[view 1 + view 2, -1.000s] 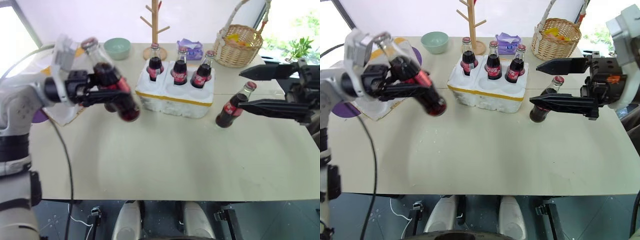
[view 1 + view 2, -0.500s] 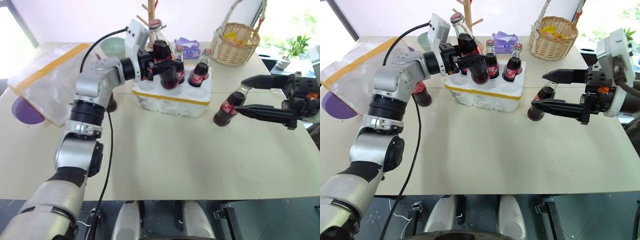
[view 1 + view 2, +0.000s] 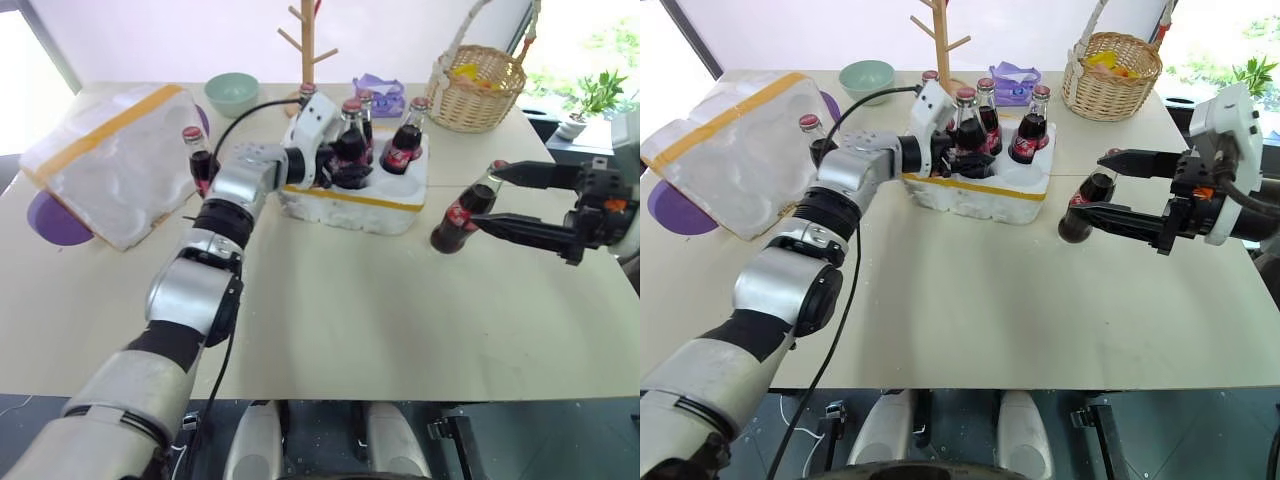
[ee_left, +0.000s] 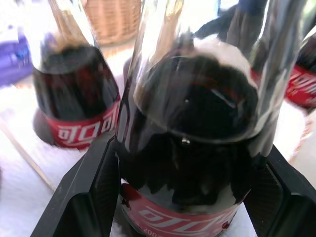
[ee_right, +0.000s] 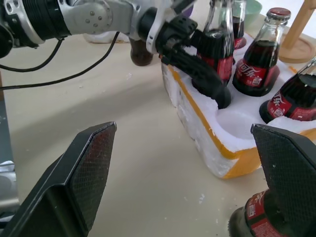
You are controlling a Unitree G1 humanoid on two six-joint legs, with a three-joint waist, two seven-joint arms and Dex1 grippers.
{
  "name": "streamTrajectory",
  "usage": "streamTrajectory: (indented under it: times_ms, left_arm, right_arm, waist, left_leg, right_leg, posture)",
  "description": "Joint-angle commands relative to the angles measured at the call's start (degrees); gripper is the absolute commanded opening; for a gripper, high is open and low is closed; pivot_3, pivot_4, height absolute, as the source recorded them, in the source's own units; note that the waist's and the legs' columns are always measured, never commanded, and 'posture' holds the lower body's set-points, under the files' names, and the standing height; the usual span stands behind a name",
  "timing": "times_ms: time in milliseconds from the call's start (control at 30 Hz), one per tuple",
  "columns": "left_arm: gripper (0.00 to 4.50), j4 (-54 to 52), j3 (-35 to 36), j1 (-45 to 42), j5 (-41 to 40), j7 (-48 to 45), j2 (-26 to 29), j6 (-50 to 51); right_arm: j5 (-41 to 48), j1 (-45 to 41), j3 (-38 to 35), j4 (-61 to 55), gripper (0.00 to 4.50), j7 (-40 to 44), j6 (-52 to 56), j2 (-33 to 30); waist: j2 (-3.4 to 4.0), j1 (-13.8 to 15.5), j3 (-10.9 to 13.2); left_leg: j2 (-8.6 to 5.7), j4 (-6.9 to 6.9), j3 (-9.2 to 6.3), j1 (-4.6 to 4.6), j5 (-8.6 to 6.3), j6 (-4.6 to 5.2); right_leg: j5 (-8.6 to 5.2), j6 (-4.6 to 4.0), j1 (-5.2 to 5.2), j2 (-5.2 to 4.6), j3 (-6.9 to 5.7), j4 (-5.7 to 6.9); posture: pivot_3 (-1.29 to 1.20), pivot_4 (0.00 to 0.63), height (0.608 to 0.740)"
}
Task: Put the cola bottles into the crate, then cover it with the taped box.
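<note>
The crate (image 3: 345, 207), a low white foam block with a yellow band, stands at mid-table with several cola bottles upright in its wells. My left gripper (image 3: 344, 170) is shut on one cola bottle (image 4: 190, 123) standing in a front well. Behind it stands another bottle (image 4: 79, 103). A further bottle (image 3: 197, 160) stands on the table beside the taped box (image 3: 105, 165), which lies tilted at the left. To the right of the crate, my right gripper (image 3: 487, 197) is open beside an upright bottle (image 3: 458, 218) without gripping it.
Behind the crate are a wooden peg stand (image 3: 308, 50), a green bowl (image 3: 232, 93) and a purple packet (image 3: 380, 95). A wicker basket (image 3: 478, 85) sits at the back right. A purple disc (image 3: 50, 218) lies under the taped box.
My left arm carried its bottle from above the table's left side over to the crate and lowered it upright into a front well. The right gripper sank slightly beside its bottle.
</note>
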Motion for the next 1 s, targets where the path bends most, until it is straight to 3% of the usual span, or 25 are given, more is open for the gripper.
streamTrajectory:
  times_ms: [33,200,367,533,633,733,1000]
  left_arm:
    - [4.40,2.11,1.09,-1.37,0.97,1.50,-1.08,-1.22]
    - [4.46,-7.74,4.14,1.47,-2.67,-3.79,3.12,2.67]
    - [4.46,-40.96,10.88,14.97,-17.64,-12.59,13.43,21.79]
    - [4.46,-61.07,19.22,29.98,-30.29,-16.27,26.56,35.20]
    - [4.46,-63.84,23.02,36.69,-31.70,-14.25,31.77,37.28]
    - [4.46,-61.12,25.44,43.34,-25.00,-7.46,35.17,31.88]
    - [4.46,-56.73,22.38,43.97,-18.47,1.33,32.75,22.96]
  right_arm:
    - [-0.62,-0.90,0.30,-0.35,4.50,-0.27,-1.45,0.08]
    - [-1.09,-1.74,1.43,-0.09,4.50,-0.31,-1.88,0.13]
    - [-1.05,-1.35,1.74,-0.21,4.50,-0.22,-2.36,0.71]
    - [-1.45,-2.07,3.25,0.49,4.50,-0.28,-2.86,1.55]
    - [-1.93,-2.83,4.49,1.06,4.50,-0.29,-3.29,1.92]
    - [-2.54,-4.12,6.03,2.02,4.50,0.02,-3.83,2.13]
    - [-3.68,-6.58,7.95,3.47,4.50,0.22,-4.27,3.20]
  waist:
    - [0.01,0.04,-0.03]
    - [0.01,-0.23,-0.03]
    - [0.04,-1.69,-0.02]
    - [0.07,-1.70,-0.04]
    - [0.07,-1.28,-0.04]
    - [0.05,-1.21,-0.04]
    - [0.04,-0.12,-0.04]
  left_leg:
    - [0.00,0.01,-0.01,0.02,0.00,0.00]
    - [-0.01,0.04,-0.01,0.05,0.00,0.00]
    - [0.07,-0.04,-0.09,0.07,0.01,-0.01]
    - [0.09,-0.05,-0.11,0.14,0.02,-0.03]
    - [0.07,0.00,-0.11,0.16,0.02,-0.03]
    - [0.05,0.07,-0.11,0.25,0.04,-0.05]
    - [0.05,0.06,-0.07,0.33,0.03,-0.06]
  right_leg:
    - [0.00,0.00,0.03,0.00,0.00,0.00]
    - [0.00,-0.01,0.07,-0.01,0.00,0.01]
    - [0.00,-0.02,-0.03,0.04,0.01,0.20]
    - [0.00,-0.01,-0.01,0.07,0.01,0.24]
    - [-0.01,-0.02,0.09,0.04,-0.01,0.22]
    - [-0.12,-0.24,0.29,-0.02,-0.05,0.06]
    - [-0.12,-0.24,0.37,-0.03,-0.05,0.04]
  posture:
    - [0.00,0.150,0.740]
    - [0.00,0.150,0.740]
    - [0.00,0.150,0.740]
    - [0.00,0.150,0.740]
    - [0.00,0.150,0.740]
    - [0.00,0.150,0.740]
    - [0.00,0.150,0.740]
